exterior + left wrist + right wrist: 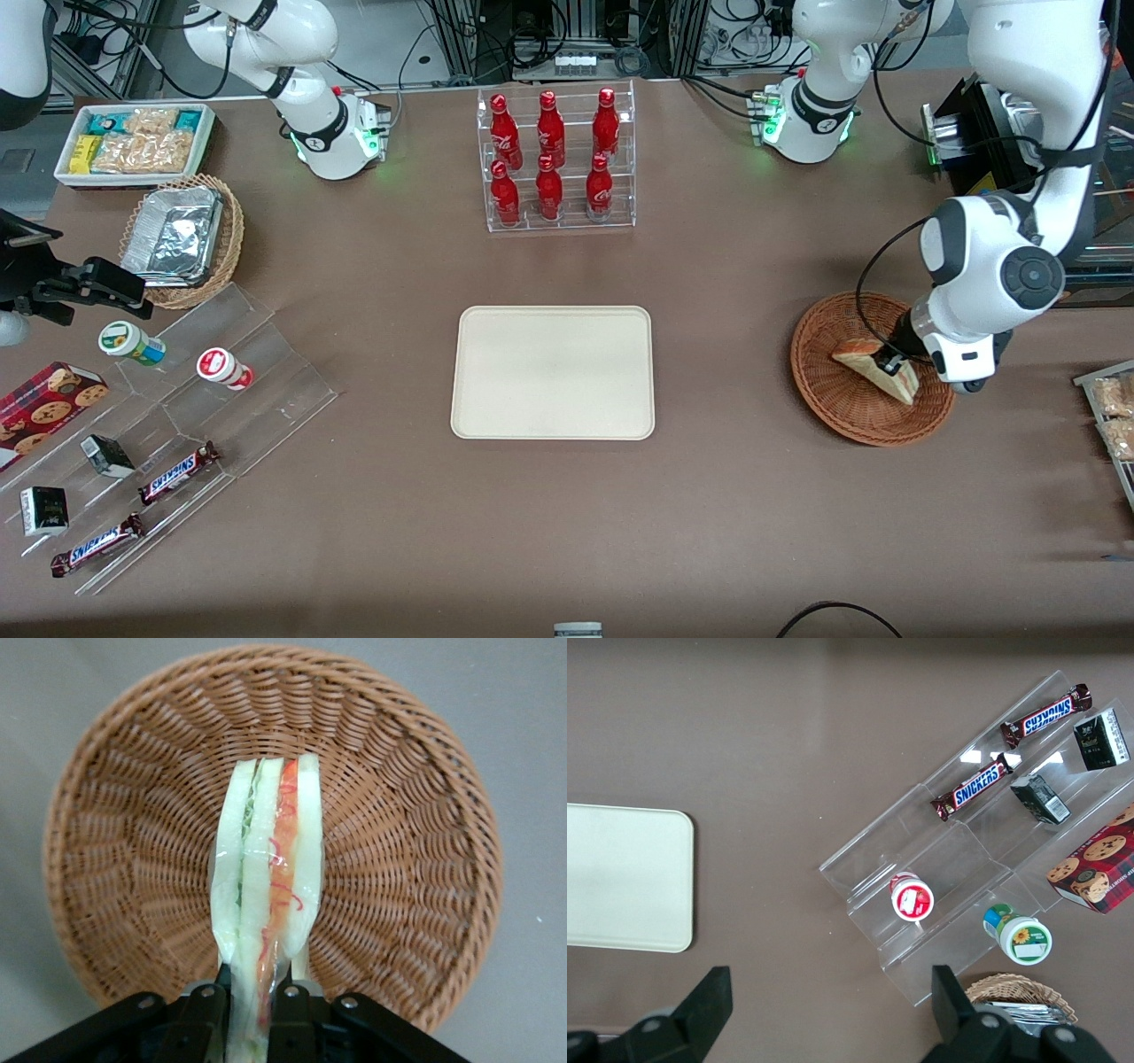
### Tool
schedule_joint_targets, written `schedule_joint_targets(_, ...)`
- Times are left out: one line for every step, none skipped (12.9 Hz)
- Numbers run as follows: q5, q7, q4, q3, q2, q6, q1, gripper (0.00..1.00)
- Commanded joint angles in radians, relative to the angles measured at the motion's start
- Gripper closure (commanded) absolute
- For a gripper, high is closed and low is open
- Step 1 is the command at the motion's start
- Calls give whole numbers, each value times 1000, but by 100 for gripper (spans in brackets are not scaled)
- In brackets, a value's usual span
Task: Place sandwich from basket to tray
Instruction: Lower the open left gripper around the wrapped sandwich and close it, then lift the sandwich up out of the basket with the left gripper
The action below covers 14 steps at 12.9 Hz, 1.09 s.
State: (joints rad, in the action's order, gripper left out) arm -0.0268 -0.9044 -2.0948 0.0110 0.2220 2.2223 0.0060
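The sandwich [873, 363] is a pale bread wedge with red and green filling [266, 877]. It sits over the bowl of the reddish-brown wicker basket [828, 399] at the working arm's end of the table. My gripper [893, 361] is above the basket [407, 815] and shut on the sandwich, one black finger [288, 1010] pressed on each bread face [255, 1010]. The cream tray [554, 372] lies bare at the table's middle, apart from the basket toward the working arm's end.
A clear rack of red bottles [555, 159] stands farther from the front camera than the tray. Acrylic steps with candy bars [177, 471] and small cups [221, 368], a tan basket with a foil container [182, 235] and a white snack bin [133, 142] fill the parked arm's end.
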Motion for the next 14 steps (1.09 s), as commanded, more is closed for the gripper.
schedule_joint_targets(-38, -24, 140, -3, -32, -192, -56, 83)
schedule_joint_targets(-38, -25, 195, -3, -32, -252, -76, 83)
schedule_joint_targets(-39, -22, 241, -3, -32, -303, -96, 83)
schedule_joint_targets(-39, -15, 281, -3, -32, -340, -118, 83)
schedule_joint_targets(-38, -14, 313, -3, -32, -360, -139, 83)
schedule_joint_targets(-39, -14, 337, -3, -30, -365, -164, 83)
schedule_joint_targets(-39, -11, 349, -3, -30, -365, -188, 83)
schedule_joint_targets(-39, -7, 355, -3, -29, -365, -216, 83)
schedule_joint_targets(-38, -2, 372, -3, -23, -365, -253, 83)
schedule_joint_targets(-38, -2, 398, -3, -17, -365, -283, 83)
schedule_joint_targets(-36, 1, 404, -3, -9, -363, -314, 83)
schedule_joint_targets(-38, 4, 416, -3, 5, -360, -354, 83)
schedule_joint_targets(-38, 7, 442, -3, 28, -359, -386, 83)
schedule_joint_targets(-36, 31, 479, -3, 64, -359, -412, 83)
